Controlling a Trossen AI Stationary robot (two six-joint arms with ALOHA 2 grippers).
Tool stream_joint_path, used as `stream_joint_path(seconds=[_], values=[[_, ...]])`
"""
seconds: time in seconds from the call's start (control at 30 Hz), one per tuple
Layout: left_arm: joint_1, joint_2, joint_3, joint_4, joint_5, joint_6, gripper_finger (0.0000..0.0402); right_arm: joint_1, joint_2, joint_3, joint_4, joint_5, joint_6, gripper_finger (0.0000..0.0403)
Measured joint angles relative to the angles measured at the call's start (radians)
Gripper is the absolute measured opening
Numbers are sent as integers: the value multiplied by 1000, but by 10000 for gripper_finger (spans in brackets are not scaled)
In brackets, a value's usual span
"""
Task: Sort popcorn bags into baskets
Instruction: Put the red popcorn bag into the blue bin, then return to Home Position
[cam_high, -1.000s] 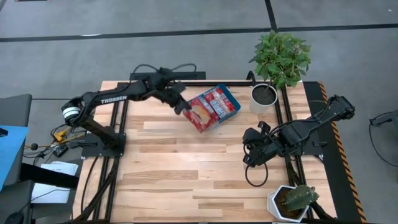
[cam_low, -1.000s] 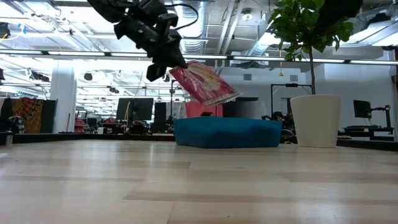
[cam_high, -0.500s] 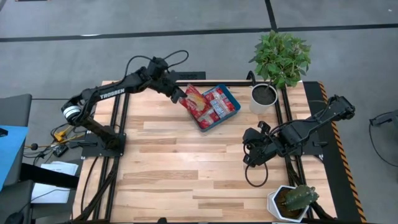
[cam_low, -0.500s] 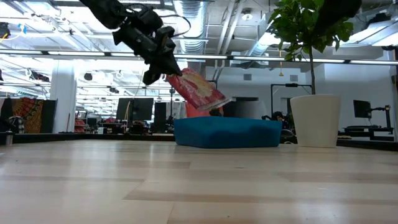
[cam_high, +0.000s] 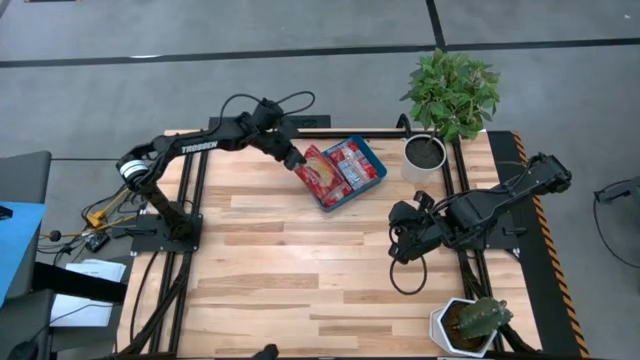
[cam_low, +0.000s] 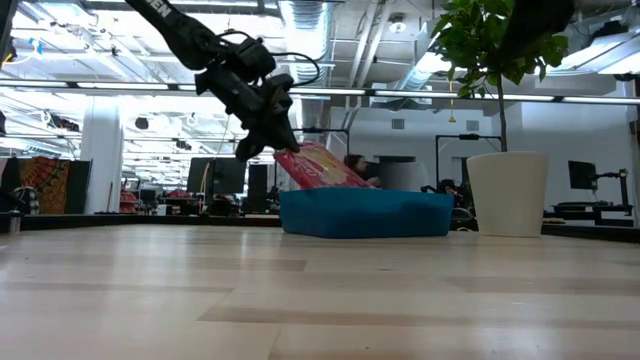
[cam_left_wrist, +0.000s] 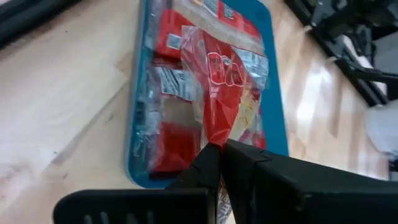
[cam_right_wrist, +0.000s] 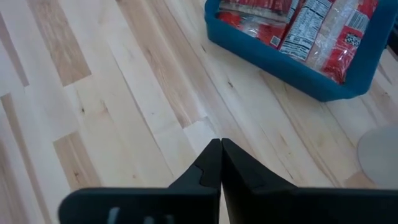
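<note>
Fingers (cam_left_wrist: 219, 163) of the TROSSEN-lettered left arm pinch a red popcorn bag (cam_left_wrist: 230, 93) over the teal basket (cam_left_wrist: 277, 106).

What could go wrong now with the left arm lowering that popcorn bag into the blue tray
The left gripper pinches only one corner of the red popcorn bag, so it could slip out early. The teal tray already holds several bags, and this one hangs tilted over its near edge; released there, it may slide onto the table.
</note>
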Motion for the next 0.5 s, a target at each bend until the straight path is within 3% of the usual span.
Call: stream_joint_path(seconds=[0.17, 0.5], values=[[-13, 0, 0, 7, -28, 9, 11, 0, 0, 0, -15, 0, -23, 27], [-36, 0, 0, 25, -119, 27, 82, 0, 0, 0, -15, 3, -28, 38]])
